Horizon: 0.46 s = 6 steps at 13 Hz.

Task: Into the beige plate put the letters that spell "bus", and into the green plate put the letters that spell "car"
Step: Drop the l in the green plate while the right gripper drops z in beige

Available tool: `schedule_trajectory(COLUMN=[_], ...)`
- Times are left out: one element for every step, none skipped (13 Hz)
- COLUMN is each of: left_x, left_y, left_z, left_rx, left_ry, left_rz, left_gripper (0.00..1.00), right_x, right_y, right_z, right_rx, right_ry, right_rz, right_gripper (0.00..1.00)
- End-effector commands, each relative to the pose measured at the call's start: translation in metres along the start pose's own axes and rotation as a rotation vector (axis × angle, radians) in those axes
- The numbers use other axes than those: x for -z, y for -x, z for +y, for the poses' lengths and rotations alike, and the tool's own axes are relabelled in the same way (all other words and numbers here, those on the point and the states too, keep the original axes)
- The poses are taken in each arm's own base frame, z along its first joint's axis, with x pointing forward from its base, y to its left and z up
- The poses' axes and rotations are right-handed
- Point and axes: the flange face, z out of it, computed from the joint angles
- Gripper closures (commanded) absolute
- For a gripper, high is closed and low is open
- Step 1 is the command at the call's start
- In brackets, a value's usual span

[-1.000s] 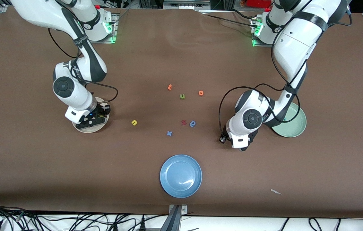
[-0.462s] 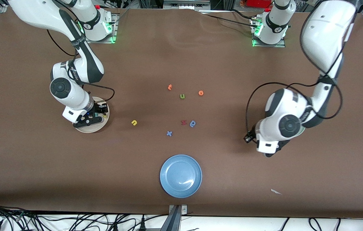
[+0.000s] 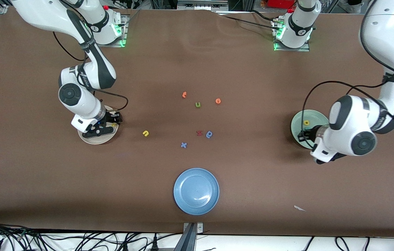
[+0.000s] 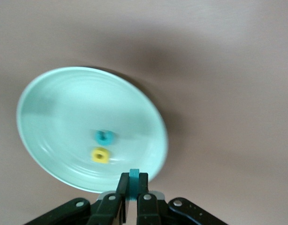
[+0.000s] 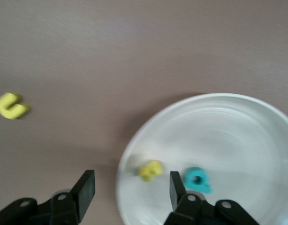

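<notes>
My left gripper (image 4: 133,182) is shut on the small teal r (image 4: 134,174), over the rim of the green plate (image 4: 64,108). The light-teal c (image 4: 105,137) and yellow a (image 4: 100,154) lie in that plate (image 3: 313,115). My right gripper (image 5: 132,185) stands open over the edge of the beige plate (image 5: 238,122), with nothing between its fingers. The yellow s (image 5: 150,170) and teal b (image 5: 197,180) lie in the beige plate (image 3: 94,141). The yellow u (image 3: 145,133) rests on the table beside the beige plate, toward the middle.
Mid-table lie an olive u (image 3: 198,104), two orange letters (image 3: 184,94) (image 3: 218,101), a red letter (image 3: 199,132), a blue a-like letter (image 3: 209,134) and a blue x (image 3: 183,145). A blue plate (image 3: 196,191) sits near the front edge.
My left arm swung from the table's middle to the green plate, carrying the teal r. My right gripper opened over the beige plate, and the yellow s now lies in it.
</notes>
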Motion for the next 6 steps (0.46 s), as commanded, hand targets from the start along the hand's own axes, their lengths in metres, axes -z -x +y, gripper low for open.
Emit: schedule_trajectory(left_x=[-0.004, -0.012, -0.024, -0.037, -0.039, -0.040], left_y=[0.004, 0.001, -0.002, -0.003, -0.004, -0.004], left_z=[-0.055, -0.069, -0.081, -0.087, -0.087, -0.088], left_rx=[-0.098, -0.116, -0.126, -0.133, -0.133, -0.133], left_ry=[0.000, 0.006, -0.012, -0.028, -0.024, -0.023], left_rz=[-0.020, -0.023, -0.011, 0.002, 0.010, 0.009], left_gripper=[1.00, 1.00, 1.00, 1.00, 0.99, 0.80], right_x=[0.000, -0.003, -0.004, -0.006, -0.008, -0.009], right_y=[-0.006, -0.010, -0.015, -0.023, -0.030, -0.037], right_z=[-0.037, -0.046, -0.059, -0.071, -0.086, -0.100], right_rx=[-0.040, -0.062, -0.077, -0.096, -0.097, -0.100], right_ry=[-0.013, -0.019, -0.026, -0.034, -0.041, -0.049], right_rz=[0.027, 0.036, 0.053, 0.065, 0.074, 0.083], right_gripper=[0.27, 0.27, 0.27, 0.27, 0.27, 0.27])
